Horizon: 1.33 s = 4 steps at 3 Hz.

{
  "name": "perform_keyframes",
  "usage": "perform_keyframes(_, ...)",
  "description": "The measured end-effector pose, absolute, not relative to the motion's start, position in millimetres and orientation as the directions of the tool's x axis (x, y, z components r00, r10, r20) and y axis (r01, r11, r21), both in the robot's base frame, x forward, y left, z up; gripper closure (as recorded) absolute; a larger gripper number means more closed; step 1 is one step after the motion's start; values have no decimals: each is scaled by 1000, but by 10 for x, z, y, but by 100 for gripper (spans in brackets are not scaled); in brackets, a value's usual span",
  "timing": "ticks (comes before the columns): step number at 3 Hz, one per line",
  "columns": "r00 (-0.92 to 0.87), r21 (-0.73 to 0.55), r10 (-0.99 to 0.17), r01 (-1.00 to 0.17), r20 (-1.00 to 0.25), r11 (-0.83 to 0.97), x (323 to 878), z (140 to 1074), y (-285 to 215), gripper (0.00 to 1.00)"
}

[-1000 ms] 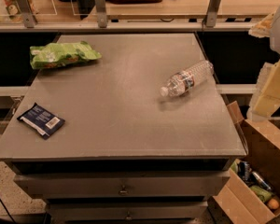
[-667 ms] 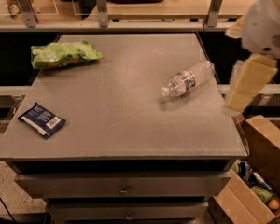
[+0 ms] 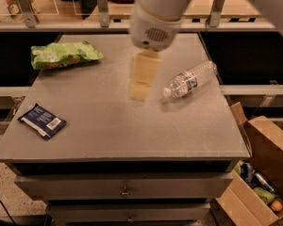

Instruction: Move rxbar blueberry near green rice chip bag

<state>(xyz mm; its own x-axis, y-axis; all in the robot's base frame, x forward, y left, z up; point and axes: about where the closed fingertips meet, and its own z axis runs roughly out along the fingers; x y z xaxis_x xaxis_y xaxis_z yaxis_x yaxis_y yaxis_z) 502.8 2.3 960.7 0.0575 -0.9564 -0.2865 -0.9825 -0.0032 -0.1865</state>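
The rxbar blueberry (image 3: 42,121), a small flat navy wrapper with a white label patch, lies at the front left corner of the grey table (image 3: 108,126). The green rice chip bag (image 3: 64,54) lies at the back left of the table. My gripper (image 3: 142,81) hangs from the white arm over the middle of the table, well to the right of both and holding nothing that I can see. It sits just left of the water bottle.
A clear plastic water bottle (image 3: 190,78) lies on its side right of the table's centre. An open cardboard box (image 3: 259,173) with cans and other items stands on the floor at the right. A rail with posts (image 3: 102,6) runs behind the table.
The arm has swung in from the right edge to over the middle of the table. The bar, the bag and the bottle lie where they were.
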Motion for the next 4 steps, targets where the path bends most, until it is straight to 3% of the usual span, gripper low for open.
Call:
perform_keyframes(1,157,-168,-950,-979,-269,-114,5060,9502,808,0)
perform_keyframes(4,144,-160,-934,-983,-327,-96,5055,9422,1091,0)
